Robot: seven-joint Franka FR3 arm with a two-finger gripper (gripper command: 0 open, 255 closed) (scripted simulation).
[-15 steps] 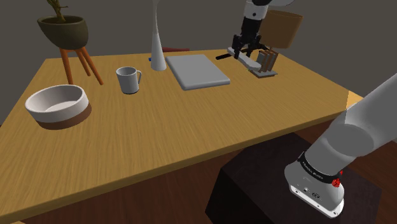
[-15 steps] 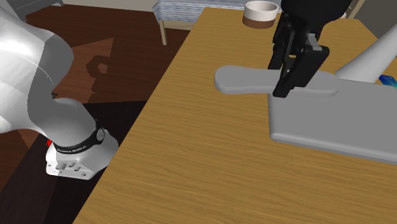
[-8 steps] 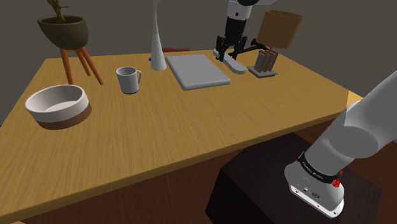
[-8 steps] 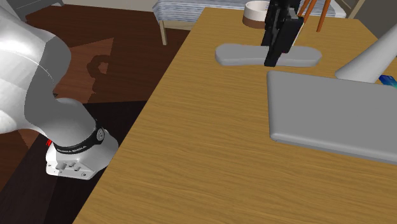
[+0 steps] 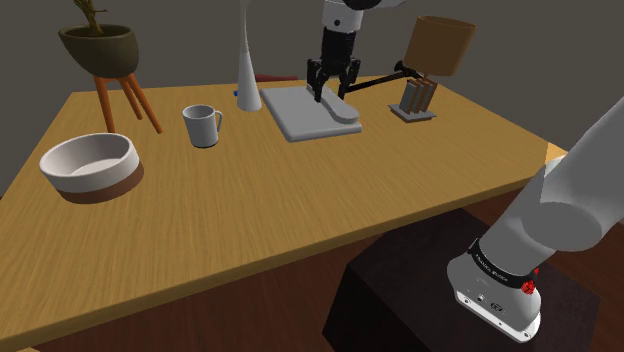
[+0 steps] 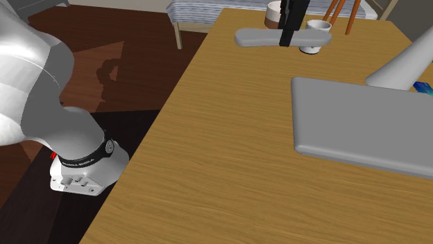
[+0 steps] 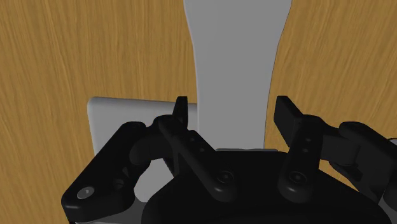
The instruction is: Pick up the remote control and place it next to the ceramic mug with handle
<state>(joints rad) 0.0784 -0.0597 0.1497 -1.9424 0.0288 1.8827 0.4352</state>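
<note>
A long grey remote control is clasped between my two black fingers, held level above the table. My gripper is shut on it and hangs over the far part of a flat grey slab. The remote sticks out from the fingers on both sides. In the second exterior view the gripper grips the remote near its middle. The pale mug with a handle stands upright on the table, well toward the shoulder view's left of the gripper. In the second exterior view the mug shows just behind the remote.
A white bowl sits near the table's left edge in the shoulder view. A potted plant on a wooden stand, a tall white vase, a brown-shaded lamp and a small book holder line the back.
The arm has carried the remote toward the shoulder view's left, from beside the book holder to above the grey slab. The grip has stayed shut.
</note>
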